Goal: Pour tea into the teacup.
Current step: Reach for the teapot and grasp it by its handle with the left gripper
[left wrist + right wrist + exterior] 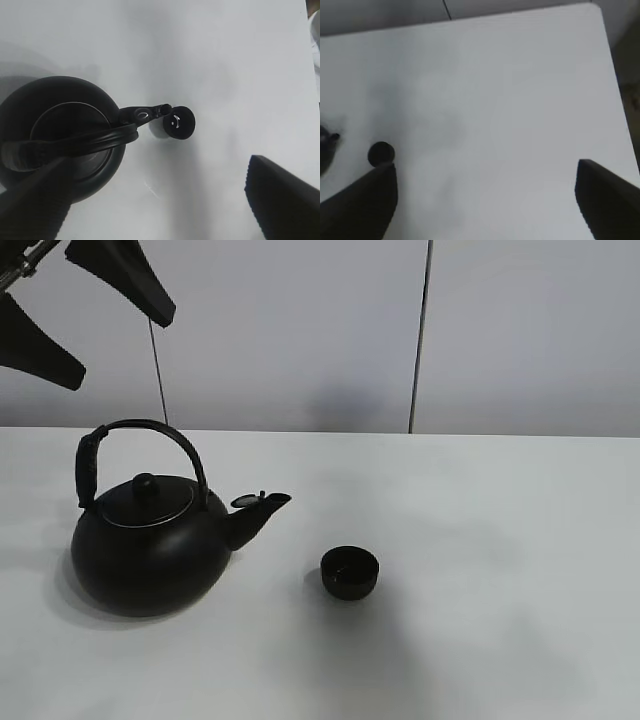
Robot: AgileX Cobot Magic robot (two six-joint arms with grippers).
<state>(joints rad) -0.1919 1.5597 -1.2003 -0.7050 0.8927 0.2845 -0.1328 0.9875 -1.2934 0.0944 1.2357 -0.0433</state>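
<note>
The small black teacup point(350, 572) stands upright on the white table point(480, 570), just right of the spout of the big black kettle point(150, 550) with a hoop handle. My left gripper point(120, 348) hangs open and empty high above the kettle's handle. In the left wrist view the kettle point(55, 135) and the teacup point(179, 122) lie below the open gripper point(157, 165). My right gripper point(485, 170) is open and empty high over the table, with the teacup point(381, 153) far off to one side. No tea shows.
A grey wall with a vertical seam point(420, 340) rises behind the table. The table's far right edge and corner point(600, 15) show in the right wrist view. The kettle's lid point(145, 502) sits closed.
</note>
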